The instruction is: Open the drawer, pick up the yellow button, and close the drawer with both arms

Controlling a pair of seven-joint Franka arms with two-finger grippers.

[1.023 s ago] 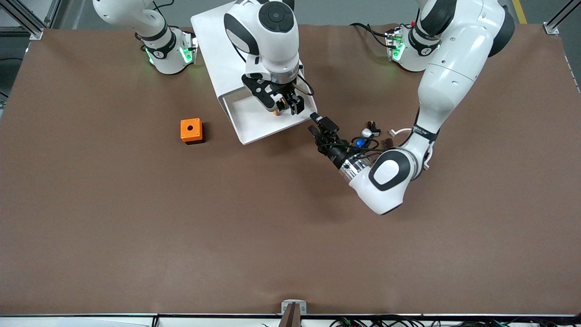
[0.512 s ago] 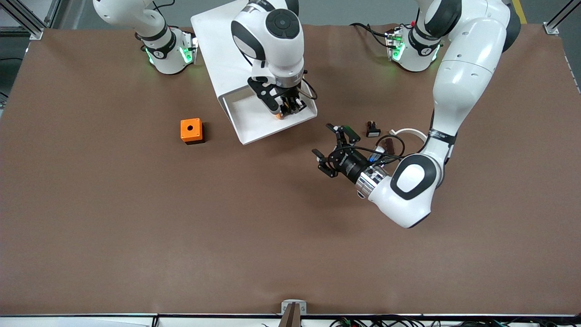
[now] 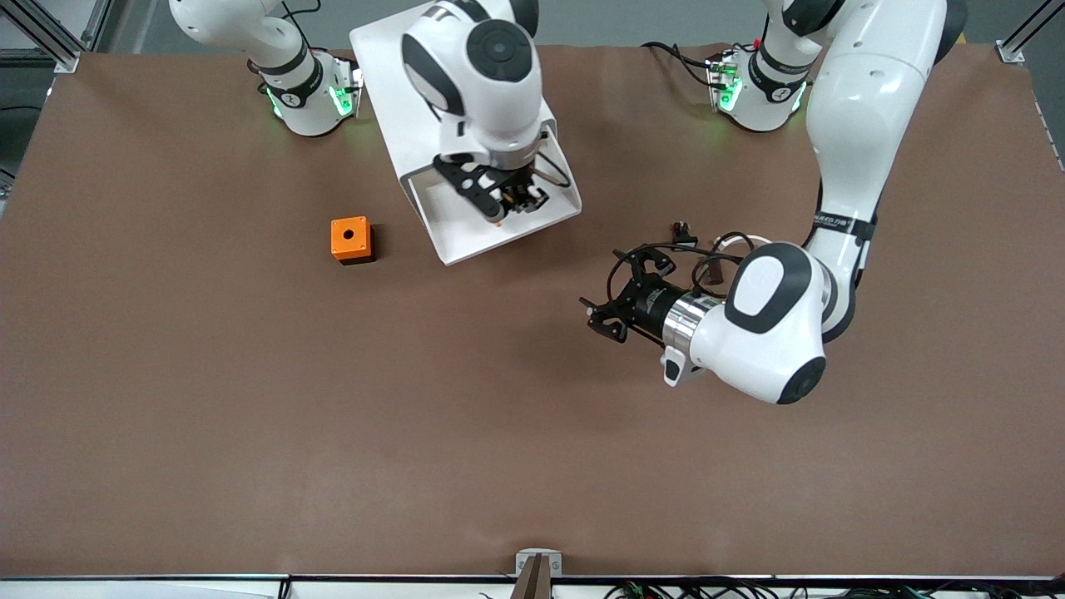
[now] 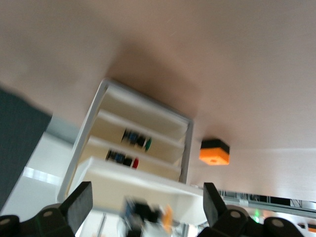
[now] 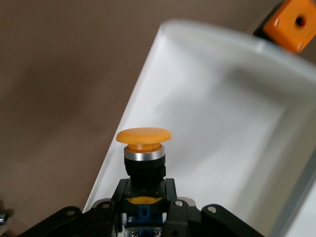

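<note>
The white cabinet (image 3: 391,66) stands between the arms' bases, its top drawer (image 3: 499,243) pulled out toward the camera. Above this drawer my right gripper (image 3: 509,202) is shut on the button (image 3: 497,221). In the right wrist view the button (image 5: 143,136) shows an orange cap, black body and blue end, held upright in the right gripper (image 5: 143,197) over the drawer's white floor (image 5: 222,123). My left gripper (image 3: 614,293) is open and holds nothing, over the bare table beside the drawer. In the left wrist view the left gripper (image 4: 146,207) faces the cabinet's front (image 4: 138,143).
An orange cube box (image 3: 350,240) with a hole sits on the table beside the drawer, toward the right arm's end. A small black part (image 3: 682,229) and a white curved piece (image 3: 736,241) lie near the left arm's forearm.
The right gripper shut on the button in the drawer and raised it a little. The left gripper drew back from the drawer's corner, opened wide and swung out over the table.
</note>
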